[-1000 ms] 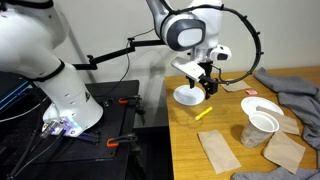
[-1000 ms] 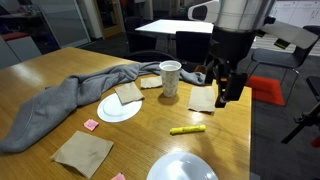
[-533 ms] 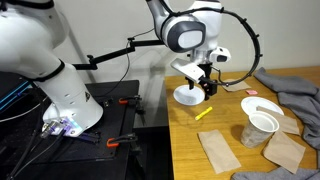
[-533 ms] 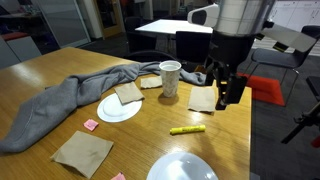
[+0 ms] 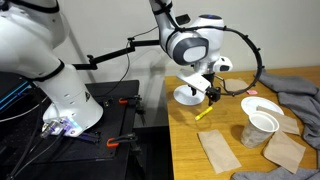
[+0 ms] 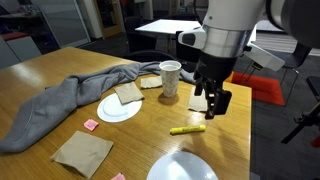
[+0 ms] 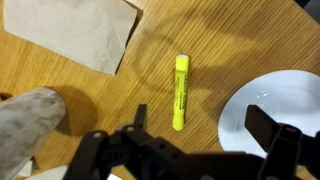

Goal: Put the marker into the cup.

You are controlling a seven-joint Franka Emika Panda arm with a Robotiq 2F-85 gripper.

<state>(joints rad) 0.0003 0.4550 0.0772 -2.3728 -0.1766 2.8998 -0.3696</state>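
Gripper (image 6: pixel 215 103) poised above the marker (image 6: pixel 187 129), not touching it; fingers spread wide, nothing held.

The marker (image 7: pixel 180 91) lies flat on the wooden table (image 6: pixel 60 70), between a brown napkin (image 7: pixel 75 35) and a white plate (image 7: pixel 285 95) in the wrist view, near both but touching neither. The cup (image 6: pixel 170 78) stands upright, well apart, to the marker's right in an exterior view, beside a grey cloth (image 6: pixel 60 105).

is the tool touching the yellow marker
Apart. In an exterior view the tool hangs above the marker, with bare table showing between them; the wrist view shows the marker lying free ahead of the open fingers.
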